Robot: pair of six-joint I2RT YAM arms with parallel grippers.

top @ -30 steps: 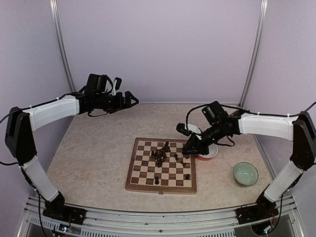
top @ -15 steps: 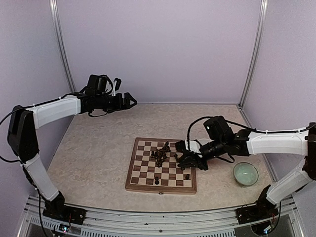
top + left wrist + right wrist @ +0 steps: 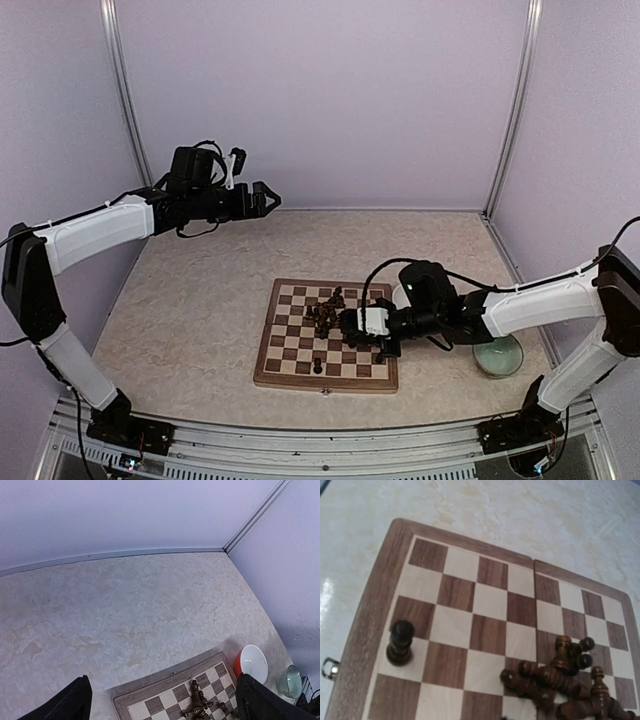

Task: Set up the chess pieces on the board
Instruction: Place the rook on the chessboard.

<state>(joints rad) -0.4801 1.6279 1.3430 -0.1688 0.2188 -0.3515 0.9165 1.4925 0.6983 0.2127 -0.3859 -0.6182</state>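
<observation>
**Kid:** Right gripper (image 3: 358,328) has dropped down from the red-and-white bowl (image 3: 251,662). Now it hangs low over the right side of the board (image 3: 290,347). Are its jaws spread?

**Friend:** Can't tell (its own camera misses them). Left gripper (image 3: 262,196) waits up high at the back, jaws wide apart, holding nothing.

**Kid:** What could go wrong?

**Friend:** It could bump the chess pieces (image 3: 325,315) heaped in the board's middle and roll them off.

**Kid:** How many things?

**Friend:** One board, two bowls (the other is the green bowl (image 3: 497,352)), two pieces by the near edge, and a heap too tangled to count.
</observation>
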